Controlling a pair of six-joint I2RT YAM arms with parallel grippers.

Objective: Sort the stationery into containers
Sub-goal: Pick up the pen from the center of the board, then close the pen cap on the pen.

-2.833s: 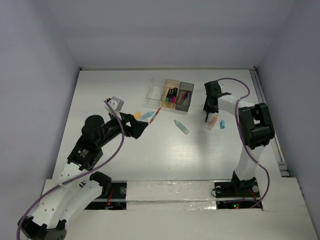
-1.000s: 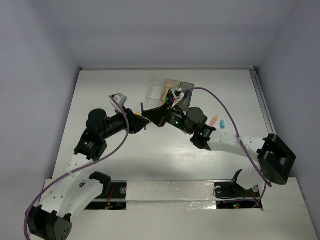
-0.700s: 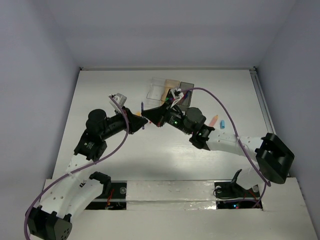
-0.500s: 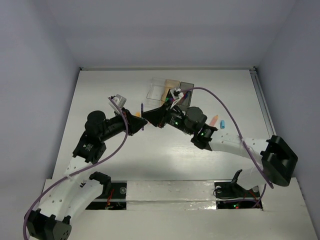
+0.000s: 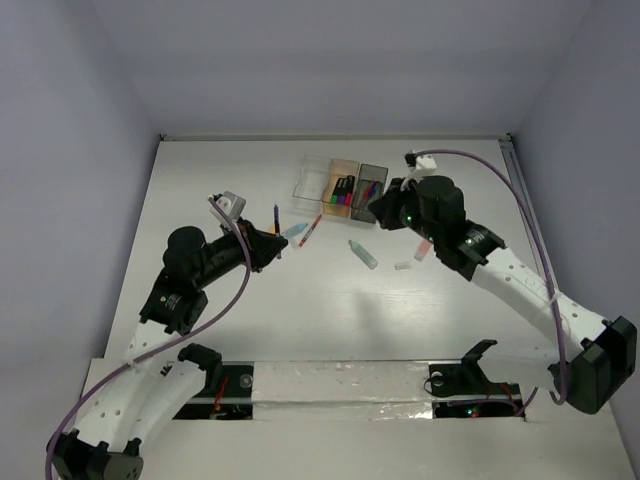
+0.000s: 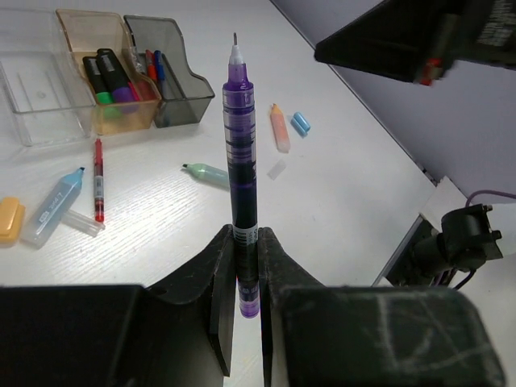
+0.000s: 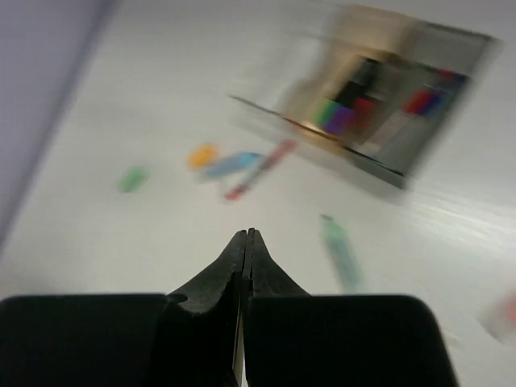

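Item 1. Left gripper [image 6: 246, 270]: narrow, fingers clamped on the lower barrel of a purple pen [image 6: 240, 153]. The pen stands upright, tip up, held above the table [image 5: 200, 180], left of the boxes.

Item 2. Right gripper [image 7: 244, 242]: fingers pressed together, nothing between them. In the top view it hangs over the near end of the dark grey box [image 6: 181, 81]. Its wrist view is smeared by blur.

Item 3. Containers: three in a touching row at the far middle of the table.
- clear box [image 6: 36, 101], leftmost
- tan-orange box [image 6: 76, 24], middle, holding black-bodied markers [image 6: 101, 76] with green and purple ends
- dark grey box, rightmost, holding thin red and blue pens [image 6: 156, 64]

Item 4. Stationery loose on the table, near side of the boxes:
- red pen [image 6: 98, 179], just below the clear box
- light-blue marker [image 6: 53, 205], beside the red pen
- clear piece [image 6: 74, 222], touching the light-blue marker
- orange piece [image 6: 10, 219], left of the marker
- pale green marker [image 6: 207, 173], alone, mid-table
- clear cap [image 6: 276, 168], right of it
- peach-orange marker [image 6: 279, 129] with a blue cap [image 6: 301, 123] just beside it, farthest right
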